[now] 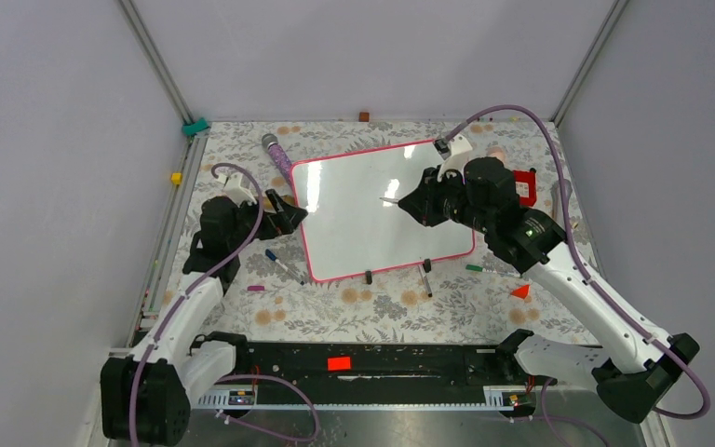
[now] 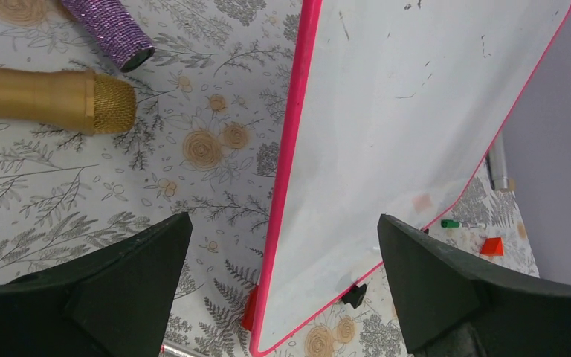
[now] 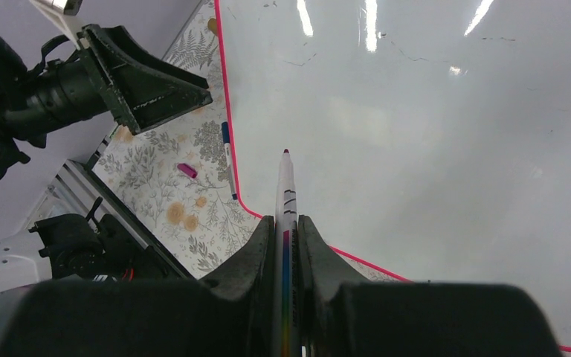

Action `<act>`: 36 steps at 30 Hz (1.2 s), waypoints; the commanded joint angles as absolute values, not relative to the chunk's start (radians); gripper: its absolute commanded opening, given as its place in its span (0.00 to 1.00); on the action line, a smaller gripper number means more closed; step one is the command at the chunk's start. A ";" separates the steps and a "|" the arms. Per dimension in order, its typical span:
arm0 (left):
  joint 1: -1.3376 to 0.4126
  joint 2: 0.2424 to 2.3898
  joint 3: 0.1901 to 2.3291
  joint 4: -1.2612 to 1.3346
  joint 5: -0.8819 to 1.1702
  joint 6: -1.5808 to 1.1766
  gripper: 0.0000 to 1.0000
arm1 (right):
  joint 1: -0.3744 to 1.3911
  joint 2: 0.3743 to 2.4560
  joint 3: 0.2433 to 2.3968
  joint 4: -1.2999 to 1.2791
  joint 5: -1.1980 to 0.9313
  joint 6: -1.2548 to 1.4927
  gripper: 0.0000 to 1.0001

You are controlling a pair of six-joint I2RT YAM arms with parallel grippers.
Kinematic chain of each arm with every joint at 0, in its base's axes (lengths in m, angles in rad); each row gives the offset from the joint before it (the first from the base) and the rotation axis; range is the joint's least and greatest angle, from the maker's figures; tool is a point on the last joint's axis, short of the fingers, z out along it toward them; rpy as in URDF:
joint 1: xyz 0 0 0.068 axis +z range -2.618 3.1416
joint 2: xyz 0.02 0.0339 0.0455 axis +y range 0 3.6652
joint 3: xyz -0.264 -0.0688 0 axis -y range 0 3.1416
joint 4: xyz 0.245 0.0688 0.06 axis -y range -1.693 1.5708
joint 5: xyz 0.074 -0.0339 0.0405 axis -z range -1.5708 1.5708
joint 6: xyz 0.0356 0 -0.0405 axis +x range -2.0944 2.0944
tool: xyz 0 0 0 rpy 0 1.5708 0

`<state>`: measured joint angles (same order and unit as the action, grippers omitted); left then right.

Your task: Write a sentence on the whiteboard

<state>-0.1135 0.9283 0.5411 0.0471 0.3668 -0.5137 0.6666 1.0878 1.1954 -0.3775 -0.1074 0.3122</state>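
Floral surface [image 1: 382,307] carries the blank whiteboard [image 1: 354,219] at centre. A marker [image 1: 391,200] pinched in the right jaws aims toward 9 o'clock over the board — the left jaws, spread, sit at its 9 o'clock edge.

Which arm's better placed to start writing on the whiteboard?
Right: the right gripper is shut on the marker, tip over the whiteboard. The left gripper is open, empty, at the board's left edge.
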 commanded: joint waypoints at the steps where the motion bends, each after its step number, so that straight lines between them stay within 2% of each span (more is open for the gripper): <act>1: -0.099 1.006 0.653 0.118 0.490 -0.471 0.99 | 0.671 1.101 1.244 -0.394 -0.153 0.331 0.00; 9: -0.064 1.157 0.749 0.170 0.578 -0.428 0.97 | 0.679 1.106 1.253 -0.366 -0.154 0.345 0.00; 19: -0.061 1.265 0.568 0.517 0.611 -0.467 0.84 | 0.723 1.143 1.307 -0.417 -0.133 0.306 0.00; 26: -0.061 1.267 0.406 0.836 0.681 -0.500 0.84 | 0.743 1.152 1.283 -0.408 -0.140 0.300 0.00; 33: -0.061 1.305 0.428 0.943 0.747 -0.583 0.82 | 0.744 1.179 1.335 -0.427 -0.156 0.269 0.00; 36: -0.060 1.307 0.485 0.883 0.739 -0.626 0.77 | 0.744 1.182 1.351 -0.436 -0.154 0.250 0.00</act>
<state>-0.0658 1.2991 0.4091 0.7975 0.6960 -0.5602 0.7334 1.1820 1.2877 -0.4370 -0.1261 0.2905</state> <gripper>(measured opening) 0.797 0.153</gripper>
